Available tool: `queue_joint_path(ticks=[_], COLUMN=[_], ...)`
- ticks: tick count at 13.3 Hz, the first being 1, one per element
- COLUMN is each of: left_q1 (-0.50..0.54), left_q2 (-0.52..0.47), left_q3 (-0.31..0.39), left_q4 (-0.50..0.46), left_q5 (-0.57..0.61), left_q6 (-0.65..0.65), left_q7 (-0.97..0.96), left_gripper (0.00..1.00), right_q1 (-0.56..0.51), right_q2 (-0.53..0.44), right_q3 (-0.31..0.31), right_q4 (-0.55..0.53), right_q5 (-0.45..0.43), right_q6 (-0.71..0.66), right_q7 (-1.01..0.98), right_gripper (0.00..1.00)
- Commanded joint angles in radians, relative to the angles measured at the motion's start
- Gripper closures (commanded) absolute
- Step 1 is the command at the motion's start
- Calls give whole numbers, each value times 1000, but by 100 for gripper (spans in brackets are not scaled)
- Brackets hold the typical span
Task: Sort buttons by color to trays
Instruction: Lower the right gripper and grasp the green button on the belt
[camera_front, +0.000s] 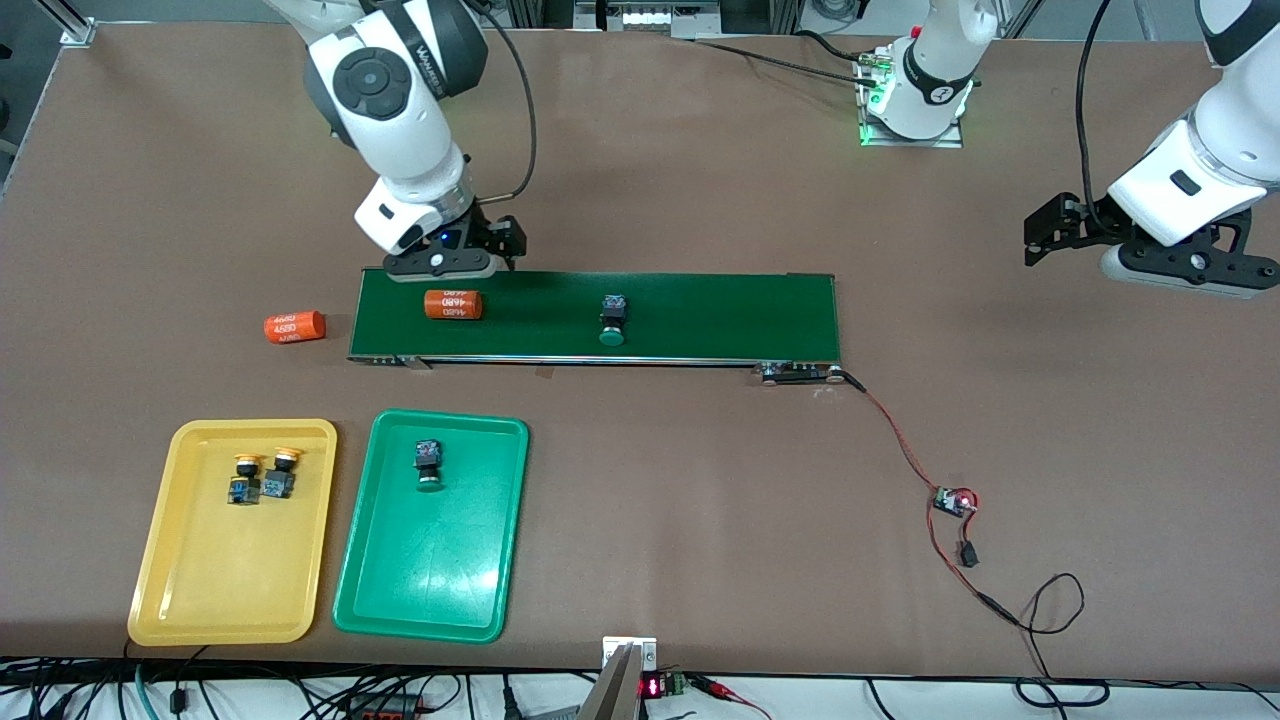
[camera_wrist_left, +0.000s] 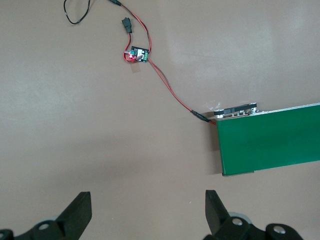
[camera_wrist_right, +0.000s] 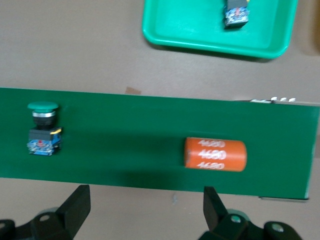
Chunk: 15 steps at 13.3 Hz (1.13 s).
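- My right gripper (camera_front: 470, 262) hangs with its fingers (camera_wrist_right: 75, 207) spread wide and nothing between them, over the edge of the conveyor belt (camera_front: 700, 315) that lies farther from the front camera, at the belt's end toward the right arm.
- My left gripper (camera_front: 1040, 240) is also wide open and empty, its fingers (camera_wrist_left: 77, 215) apart over the bare table (camera_front: 700, 200), well off the belt's end toward the left arm; this arm is waiting.
- On the belt, near its middle, lies one green-capped button (camera_front: 612, 320), tipped over with the cap pointing to the belt's edge nearer the front camera.
- Also on the belt, just under my right gripper, lies an orange cylinder (camera_front: 453, 304) with white print, on its side.
- A second orange cylinder (camera_front: 294, 327) lies on the table just past the belt's end toward the right arm.
- The green tray (camera_front: 470, 590) sits nearer the front camera than the belt; another green-capped button (camera_front: 428, 465) lies in it, in the part closest to the belt.
- The yellow tray (camera_front: 200, 600) is beside the green tray, farther toward the right arm's end than the belt reaches; the two yellow-capped buttons (camera_front: 264, 478) lie side by side in the part closest to the belt.
- A red and black wire (camera_front: 900, 440) runs from the belt's end toward the left arm to a small circuit board (camera_front: 952, 502) on the table.
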Motion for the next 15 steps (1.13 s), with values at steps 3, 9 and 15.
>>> queue_joint_path(ticks=[3, 9, 15], left_q1=[4, 3, -2], left_q2=[12, 14, 12], left_q3=[0, 0, -2], left_q4=[26, 26, 26], left_q5=[-10, -9, -10], left_q6=[-18, -20, -23], left_q7=[23, 23, 23], left_gripper=[0, 0, 0], right_q1=[5, 60, 77], right_q2=[-14, 94, 166], right_q3=[41, 43, 43], right_q4=[-89, -85, -74], right_q5=[-19, -207, -278], right_q6=[124, 183, 221], right_q7=[68, 252, 320], right_gripper=[0, 0, 0])
